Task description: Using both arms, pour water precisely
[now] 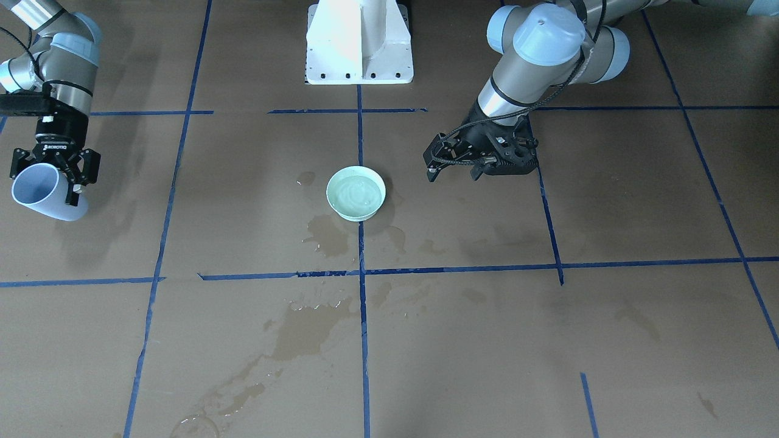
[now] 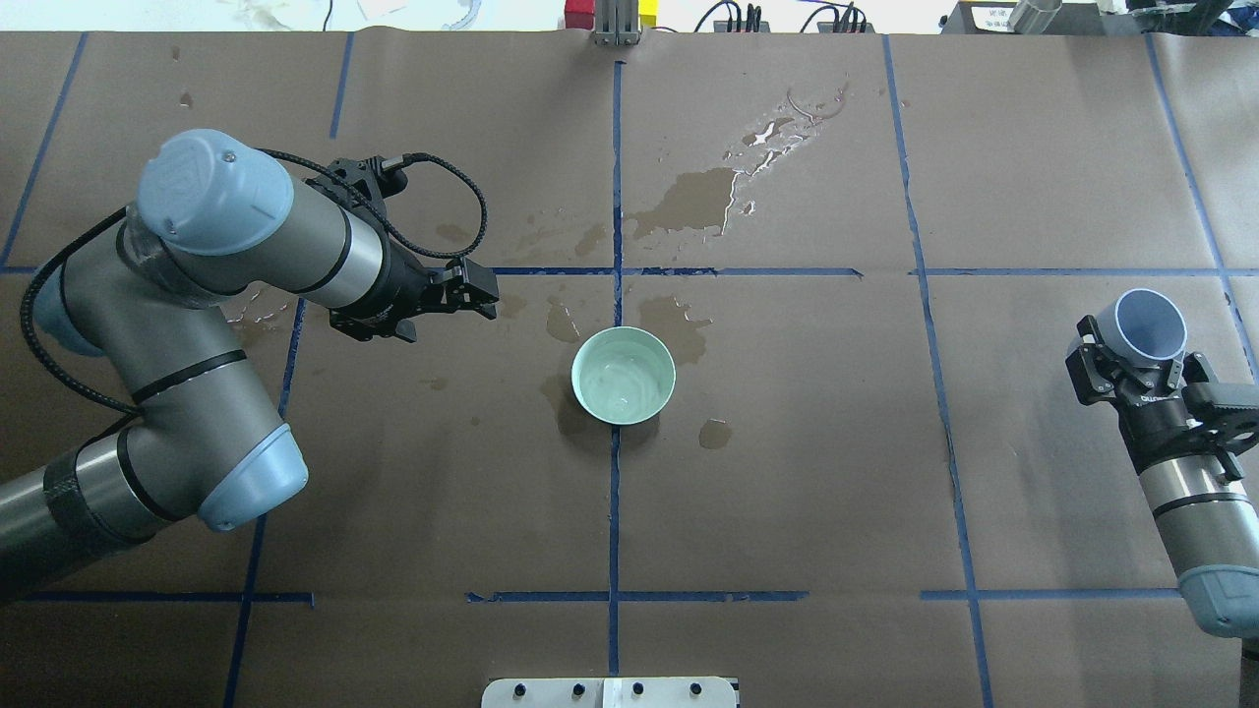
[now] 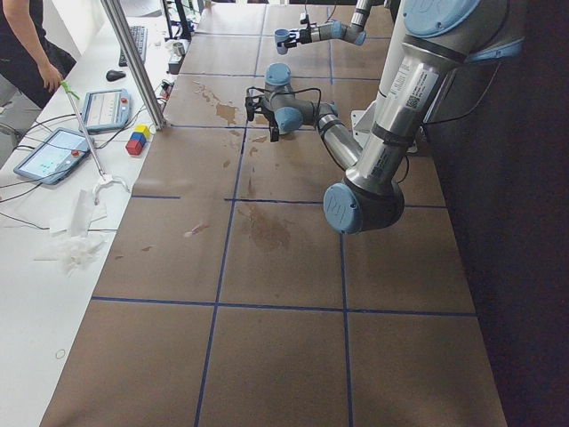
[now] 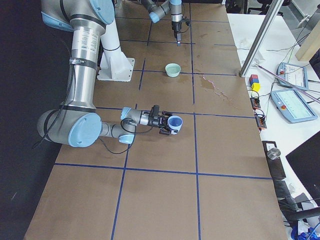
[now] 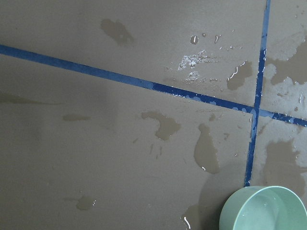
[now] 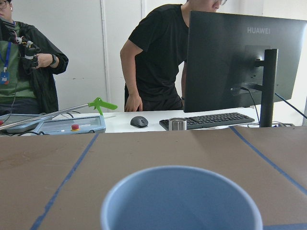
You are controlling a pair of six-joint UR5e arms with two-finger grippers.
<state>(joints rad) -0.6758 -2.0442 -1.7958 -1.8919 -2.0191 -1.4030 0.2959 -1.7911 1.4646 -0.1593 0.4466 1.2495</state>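
I judge the pour mostly done: the green bowl (image 1: 356,193) at the middle of the table (image 1: 608,334) holds water, with puddles (image 1: 325,234) around it. The right fingers (image 1: 90,169) clasp a pale blue cup (image 1: 45,196), held upright, well apart from the bowl. The left fingers (image 1: 432,163) hang spread and empty near the bowl. What is left, I reckon, is setting the cup down.
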